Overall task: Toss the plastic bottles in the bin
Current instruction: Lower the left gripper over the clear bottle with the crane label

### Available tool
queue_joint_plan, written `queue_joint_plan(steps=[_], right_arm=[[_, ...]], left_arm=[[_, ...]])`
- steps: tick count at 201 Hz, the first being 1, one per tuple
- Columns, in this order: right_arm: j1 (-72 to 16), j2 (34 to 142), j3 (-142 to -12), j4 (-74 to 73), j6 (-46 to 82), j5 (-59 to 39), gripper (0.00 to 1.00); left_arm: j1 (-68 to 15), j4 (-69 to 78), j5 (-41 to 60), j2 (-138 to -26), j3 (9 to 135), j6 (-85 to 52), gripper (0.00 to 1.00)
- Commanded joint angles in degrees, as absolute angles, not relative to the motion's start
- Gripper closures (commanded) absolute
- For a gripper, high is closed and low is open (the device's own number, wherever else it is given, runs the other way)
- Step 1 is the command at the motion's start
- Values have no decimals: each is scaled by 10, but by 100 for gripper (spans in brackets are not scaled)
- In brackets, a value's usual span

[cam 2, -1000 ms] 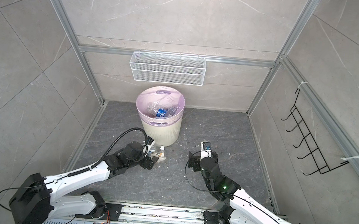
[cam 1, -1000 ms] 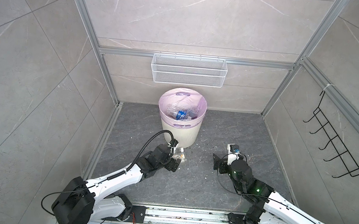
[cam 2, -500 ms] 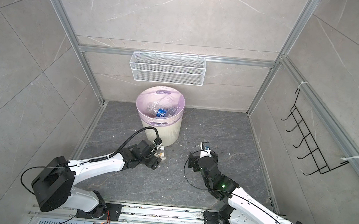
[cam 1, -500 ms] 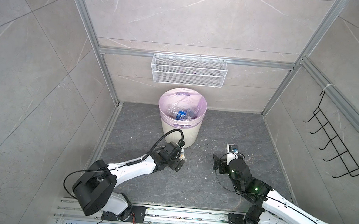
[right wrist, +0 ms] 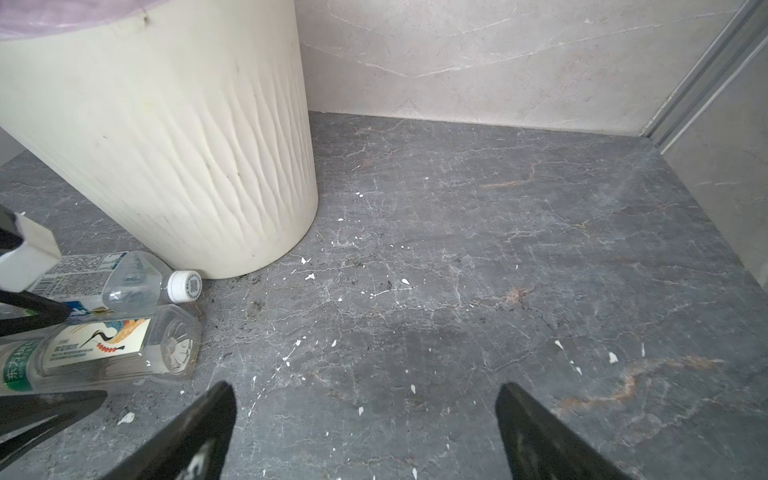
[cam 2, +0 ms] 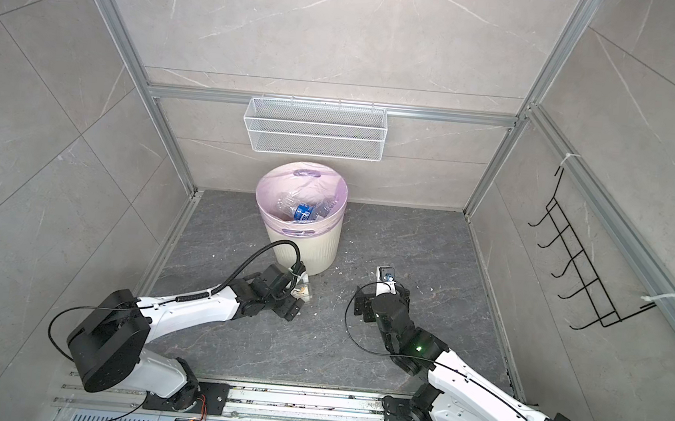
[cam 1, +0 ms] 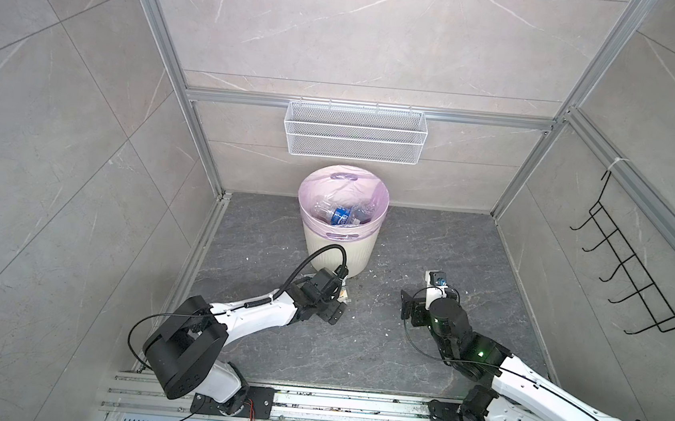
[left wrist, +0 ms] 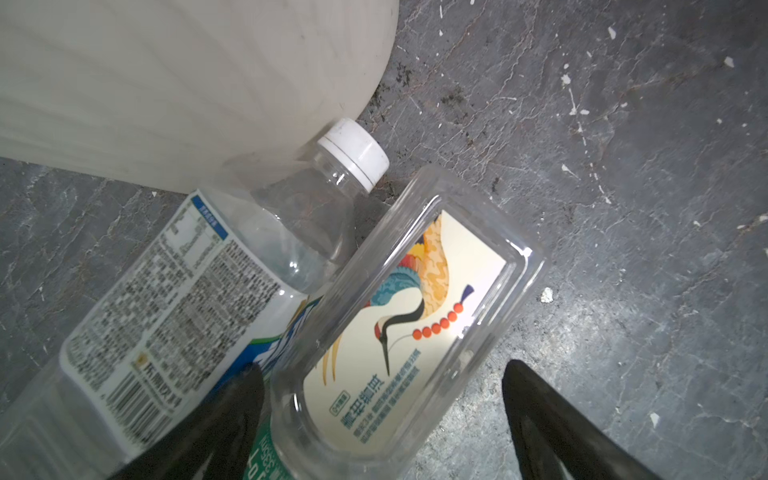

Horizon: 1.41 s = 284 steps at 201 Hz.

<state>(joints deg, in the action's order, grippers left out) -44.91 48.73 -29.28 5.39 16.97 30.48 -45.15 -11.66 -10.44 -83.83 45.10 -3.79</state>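
Two plastic bottles lie on their sides on the dark stone floor (right wrist: 457, 249) at the foot of the bin (cam 1: 338, 249), slightly left of centre in both top views. The round bottle (left wrist: 199, 299) is clear, with a white cap and a white label of small print, and its shoulder and cap rest against the bin's base. The square bottle (left wrist: 407, 316) is clear with a cream label showing a crane. It lies just beside the round one on the side away from the bin, pressed against it, with its flat bottom pointing the same way as the other's cap.

The bin is cream, ribbed and lined with a pink bag (cam 1: 344, 187). It holds several crumpled clear bottles (cam 1: 341, 217), one with a blue label.

The left claw (left wrist: 382, 368) is spread wide around the square bottle. One finger sits in the seam between the two bottles and the other over bare floor on the far side. Whether either finger touches the plastic cannot be told.

The right claw (right wrist: 365, 387) is also spread wide and holds nothing. It hangs low over bare floor right of centre, well apart from both bottles.

White flecks (right wrist: 309, 276) dot the floor. A white wire basket (cam 1: 355, 132) hangs on the back wall above the bin, and a black hook rack (cam 1: 631, 270) is on the wall at the right edge.
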Motion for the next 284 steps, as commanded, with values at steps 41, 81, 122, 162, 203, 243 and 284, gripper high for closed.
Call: queue_joint_plan(steps=[41, 81, 122, 162, 203, 243, 284], right_arm=[[-445, 493, -312, 62, 180, 318, 0], [-444, 495, -312, 63, 181, 319, 0], [-444, 495, -313, 63, 181, 320, 0], [-444, 494, -313, 64, 181, 319, 0], [-443, 493, -314, 65, 181, 317, 1], [-443, 491, -313, 66, 182, 317, 0], [-443, 489, -313, 67, 182, 317, 0]], left_arm=[[-459, -121, -100, -840, 463, -24, 12], [-471, -124, -98, -842, 464, -31, 16], [-487, -130, -104, -847, 471, -36, 19], [-506, -144, -112, -848, 481, -40, 19], [-512, -154, -117, -845, 487, -38, 14], [-512, -164, -121, -862, 503, -25, 10], [-512, -163, -120, -885, 517, -16, 9]])
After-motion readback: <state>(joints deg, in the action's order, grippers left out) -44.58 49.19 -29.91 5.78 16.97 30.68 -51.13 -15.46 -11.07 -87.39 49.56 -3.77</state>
